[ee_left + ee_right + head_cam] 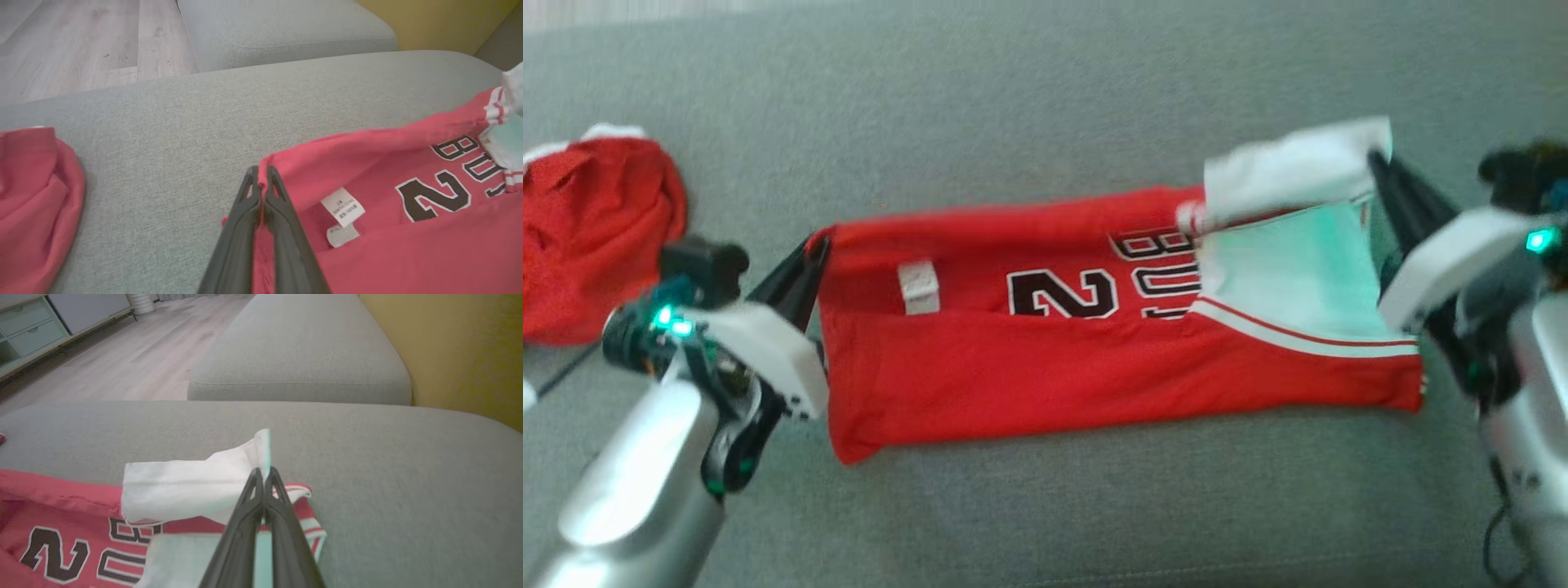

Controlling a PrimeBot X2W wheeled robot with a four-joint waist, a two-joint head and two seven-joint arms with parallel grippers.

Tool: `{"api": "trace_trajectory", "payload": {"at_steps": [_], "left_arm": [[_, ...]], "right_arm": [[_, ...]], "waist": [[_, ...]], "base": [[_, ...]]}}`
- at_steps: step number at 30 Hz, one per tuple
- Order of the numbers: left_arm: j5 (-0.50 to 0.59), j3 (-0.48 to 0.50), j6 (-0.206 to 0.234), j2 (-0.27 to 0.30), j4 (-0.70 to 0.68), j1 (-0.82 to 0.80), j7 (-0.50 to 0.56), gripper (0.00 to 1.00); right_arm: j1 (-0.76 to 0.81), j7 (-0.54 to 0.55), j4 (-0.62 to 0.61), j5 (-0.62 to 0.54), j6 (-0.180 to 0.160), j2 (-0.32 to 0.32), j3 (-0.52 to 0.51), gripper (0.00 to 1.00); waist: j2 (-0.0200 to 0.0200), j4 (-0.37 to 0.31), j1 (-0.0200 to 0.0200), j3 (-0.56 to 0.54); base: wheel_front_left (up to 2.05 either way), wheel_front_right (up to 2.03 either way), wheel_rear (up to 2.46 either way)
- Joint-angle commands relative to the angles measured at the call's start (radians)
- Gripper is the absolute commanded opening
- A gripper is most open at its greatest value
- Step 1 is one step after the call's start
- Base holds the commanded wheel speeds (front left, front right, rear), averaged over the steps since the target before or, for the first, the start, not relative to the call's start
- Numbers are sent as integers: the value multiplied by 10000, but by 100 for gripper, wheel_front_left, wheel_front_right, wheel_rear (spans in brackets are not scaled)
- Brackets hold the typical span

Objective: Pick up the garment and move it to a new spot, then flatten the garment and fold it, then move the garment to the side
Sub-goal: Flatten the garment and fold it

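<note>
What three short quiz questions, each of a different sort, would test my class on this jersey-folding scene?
1. True or false: the left jaws are shut on a corner of the red jersey.
2. The right jaws grip: A the jersey's white flap, B a blue towel, C nothing?
3. Fill in: another red garment lies on the grey sofa to the robot's ____.
Key: 1 true; 2 A; 3 left.

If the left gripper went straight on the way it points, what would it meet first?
Its fingers pinch a corner of the red jersey; beyond that, probably bare grey sofa cushion, though depth is unclear.
</note>
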Motion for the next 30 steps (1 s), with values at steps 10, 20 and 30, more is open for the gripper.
{"api": "trace_trajectory", "payload": {"at_steps": [10, 20, 30], "left_arm": [[148, 494, 956, 359, -1148, 1722, -1224, 0], [204, 598, 1571, -213, -782, 2873, -2694, 100], [188, 999, 2386, -778, -1108, 3708, -4073, 100]], "right_arm": [[2254, -90, -1280, -615, 37, 818, -934, 8], [3633, -959, -1135, -1224, 37, 1389, -1699, 100], [4566, -771, -1803, -1477, 37, 1683, -2766, 100]], "waist": [[-1, -291, 3, -527], [-1, -257, 3, -902], [-1, 12, 3, -1411]], "base": [[0, 0, 0], [0, 0, 0], [0, 0, 0]]}}
